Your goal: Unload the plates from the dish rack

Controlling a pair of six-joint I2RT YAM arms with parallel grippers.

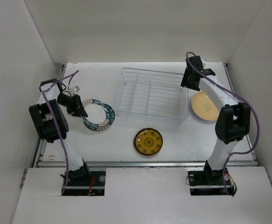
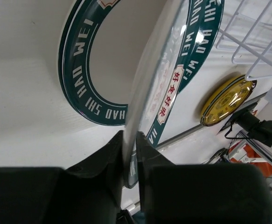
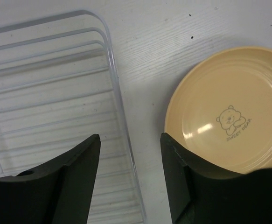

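The wire dish rack (image 1: 149, 99) stands mid-table with no plate showing in it. My left gripper (image 1: 81, 112) is shut on the left rim of the white plate with the dark teal rim (image 1: 98, 115), left of the rack. In the left wrist view the fingers (image 2: 147, 149) pinch that plate's edge (image 2: 147, 79). The dark brown plate with yellow pattern (image 1: 148, 141) lies in front of the rack. The tan plate (image 1: 204, 105) lies to its right. My right gripper (image 1: 190, 79) is open and empty over the rack's right edge wire (image 3: 122, 107), beside the tan plate (image 3: 224, 112). The sunburst plate is the dark brown one.
White walls close in the table at the back and on both sides. The brown plate (image 2: 226, 100) and a rack corner (image 2: 257, 42) show in the left wrist view. Both arm bases stand at the near edge.
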